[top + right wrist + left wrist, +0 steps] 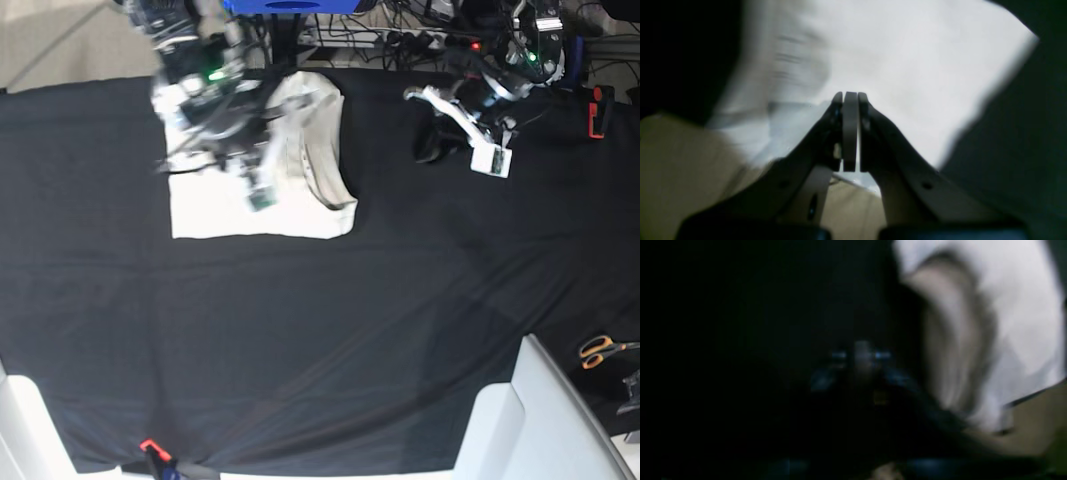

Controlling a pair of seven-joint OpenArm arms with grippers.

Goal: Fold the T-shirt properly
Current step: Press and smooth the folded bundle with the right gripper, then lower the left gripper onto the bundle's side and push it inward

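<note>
The cream T-shirt (210,215) lies folded into a rough rectangle on the black cloth at the back left, with a raised fold along its right side. My right arm is a blur over its upper part. In the right wrist view the right gripper (850,95) is shut with a grey strip between its fingers, right in front of the T-shirt (907,66); a grip on the cloth does not show. The left arm (470,105) stands apart to the right of the shirt. Its gripper (862,356) is dark and blurred, with the T-shirt (1023,306) off to its right.
The black table cloth (300,330) covers the whole table. Orange-handled scissors (600,350) lie at the right edge, near a white structure (520,420) at the front right. Cables, a blue object (290,5) and a red item (597,110) line the back.
</note>
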